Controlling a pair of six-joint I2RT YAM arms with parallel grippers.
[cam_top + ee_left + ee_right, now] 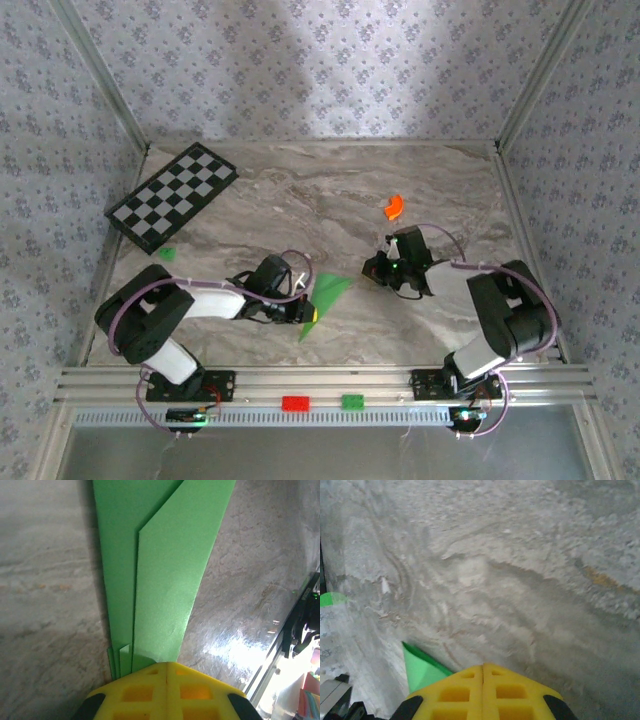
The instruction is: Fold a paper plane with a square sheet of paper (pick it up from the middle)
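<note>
The green paper plane (324, 296) lies on the marble table just ahead of the arm bases, folded into a long narrow triangle of several layers. In the left wrist view the paper plane (160, 570) runs straight away from my left gripper (166, 664), with its narrow end under the yellow tips. That left gripper (311, 314) is shut, and I cannot tell whether it pinches the paper or only presses on it. My right gripper (372, 270) is shut on nothing, just right of the paper's wide end. One corner of the paper plane (420, 670) shows beside that right gripper (483, 666).
A black-and-white checkered board (172, 196) lies at the back left, with a tiny green block (165, 253) in front of it. A small orange curved piece (393, 206) sits behind the right gripper. A red brick (295, 403) and a green brick (352, 402) rest on the front rail.
</note>
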